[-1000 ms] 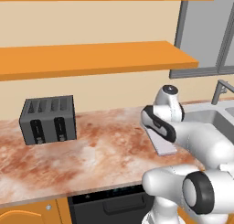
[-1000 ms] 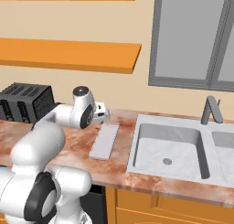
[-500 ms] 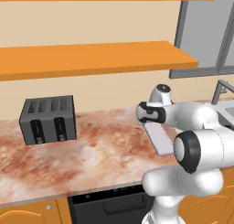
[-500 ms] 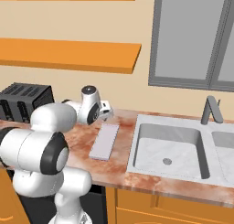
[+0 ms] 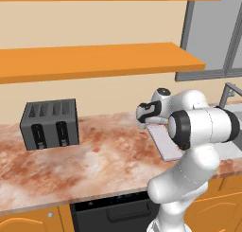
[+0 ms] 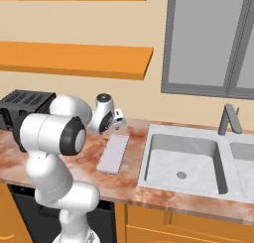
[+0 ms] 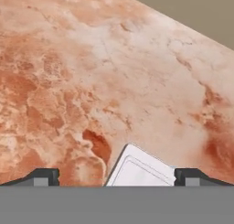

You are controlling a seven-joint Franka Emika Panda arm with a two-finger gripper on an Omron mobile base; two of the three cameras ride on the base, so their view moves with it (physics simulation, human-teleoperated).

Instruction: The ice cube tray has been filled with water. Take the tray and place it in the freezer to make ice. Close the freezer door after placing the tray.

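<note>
the ice cube tray (image 6: 113,152) lies flat on the marbled table (image 5: 94,155), just left of the sink (image 6: 181,160) and well to the right of the dark toaster (image 5: 49,123). its long axis runs from the near edge toward the far wall. in the hand view one pale corner of it (image 7: 141,170) pokes up between the two finger tips.

the fingers (image 7: 117,177) stand wide apart with nothing between them, hovering above the far end of the tray.

the tray looks thin, stiff and light as a shell, but it carries water, so i judge it will be heavier than it appears and very unforgiving of tilt: any roll would spill it. the surface looks smooth, likely slick under the pads. its low profile leaves little edge to catch, and it sits flush on the table.

the best hold is probably across the narrow width, near the middle of its length rather than at the far end, so the weight balances. an end grip would let the near end sag and pour. it should be kept level all the way to the freezer.
</note>
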